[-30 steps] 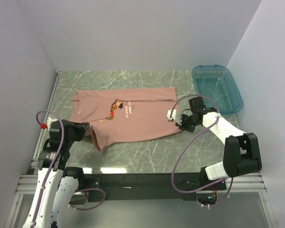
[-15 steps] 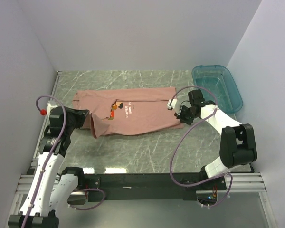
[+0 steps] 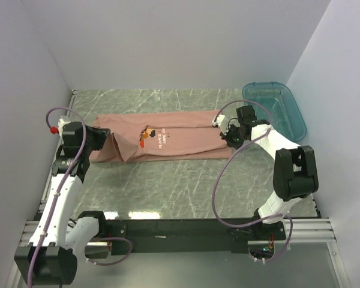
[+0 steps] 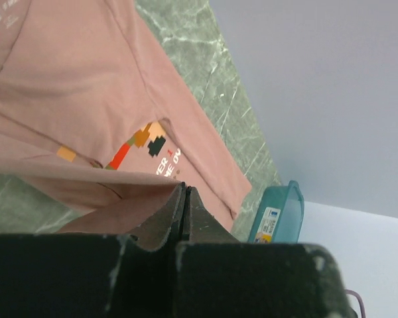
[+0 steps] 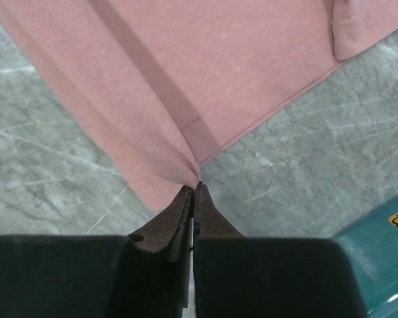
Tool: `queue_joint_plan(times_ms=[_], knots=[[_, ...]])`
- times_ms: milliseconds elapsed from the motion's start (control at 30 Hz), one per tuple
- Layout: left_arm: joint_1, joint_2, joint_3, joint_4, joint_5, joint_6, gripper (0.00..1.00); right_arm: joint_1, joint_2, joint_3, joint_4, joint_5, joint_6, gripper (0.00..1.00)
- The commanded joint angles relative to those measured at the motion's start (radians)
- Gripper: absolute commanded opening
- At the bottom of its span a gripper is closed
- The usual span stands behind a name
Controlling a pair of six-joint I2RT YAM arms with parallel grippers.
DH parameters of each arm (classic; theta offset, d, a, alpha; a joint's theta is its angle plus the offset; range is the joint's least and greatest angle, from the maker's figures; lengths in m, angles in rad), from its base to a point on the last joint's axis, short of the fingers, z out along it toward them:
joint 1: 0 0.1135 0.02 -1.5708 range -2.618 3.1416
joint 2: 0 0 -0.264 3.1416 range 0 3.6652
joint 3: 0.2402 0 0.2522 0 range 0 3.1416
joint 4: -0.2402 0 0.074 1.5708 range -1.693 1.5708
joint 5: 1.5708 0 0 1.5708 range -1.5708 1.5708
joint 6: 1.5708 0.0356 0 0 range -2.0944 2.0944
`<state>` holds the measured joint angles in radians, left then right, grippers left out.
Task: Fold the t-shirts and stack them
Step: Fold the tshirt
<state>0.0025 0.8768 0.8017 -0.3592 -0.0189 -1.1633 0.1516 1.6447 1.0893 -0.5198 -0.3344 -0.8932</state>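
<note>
With the left claw [image 4: 184,191], pinches tight a fold at the left end of the t-shirt [image 3: 174,138]; with the right claw [image 5: 194,187], clamps shut on a pinch of cloth by the hem at the right end. Holds the salmon-pink shirt folded lengthwise into a long band across the middle of the worktop [image 3: 186,186], part of the print showing. Rests on green marbled stone, boxed by pale lilac walls [image 3: 168,42] on three sides. Has a teal tub [image 3: 276,111] at the far right corner, apart from the shirt.

Salmon-pink t-shirt [image 3: 168,139], pixel print, folded lengthwise on table.
</note>
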Motion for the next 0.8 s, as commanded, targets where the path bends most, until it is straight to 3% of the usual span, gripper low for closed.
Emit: queue_joint_plan(times_ms=[0, 767], knots=[[0.028, 0.037, 0.06, 0.101, 0.04, 0.045, 0.0, -0.011, 0.029, 0.067, 0.03, 0.031, 0.046, 0.0], [0.08, 0.269, 0.16, 0.22, 0.131, 0.103, 0.0, -0.011, 0.228, 0.287, 0.021, 0.077, 0.158, 0.0]])
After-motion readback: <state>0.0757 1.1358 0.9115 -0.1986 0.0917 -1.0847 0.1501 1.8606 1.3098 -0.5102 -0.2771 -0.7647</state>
